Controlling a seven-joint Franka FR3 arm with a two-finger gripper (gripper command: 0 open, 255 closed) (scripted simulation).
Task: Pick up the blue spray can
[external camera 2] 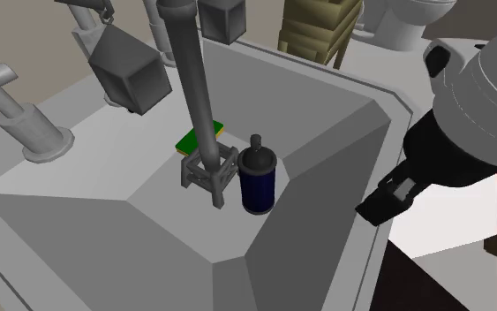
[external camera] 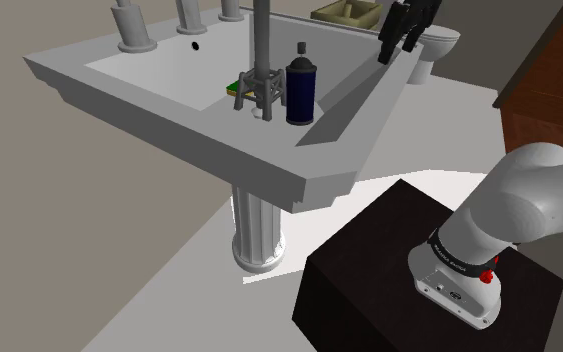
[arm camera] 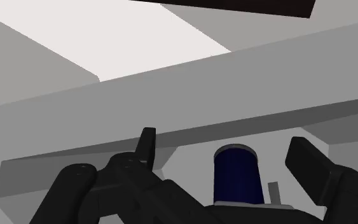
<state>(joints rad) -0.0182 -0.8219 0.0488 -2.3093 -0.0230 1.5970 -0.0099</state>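
The fingers [arm camera: 147,147] stand wide apart, gripping nothing. Beyond them, untouched, the blue spray can [arm camera: 236,175] stands upright in the grey sink [external camera: 149,105] basin, just beside a grey post's lattice foot [external camera: 254,92].

No legible text anywhere, faint white lettering, perhaps a maker's name, on the arm's dark joint band [external camera: 456,256] just above the stand [external camera: 369,272], too small to read

place: home bathroom | evidence: pedestal sink [external camera: 149,110], taps [external camera: 129,30], toilet [external camera: 439,45]
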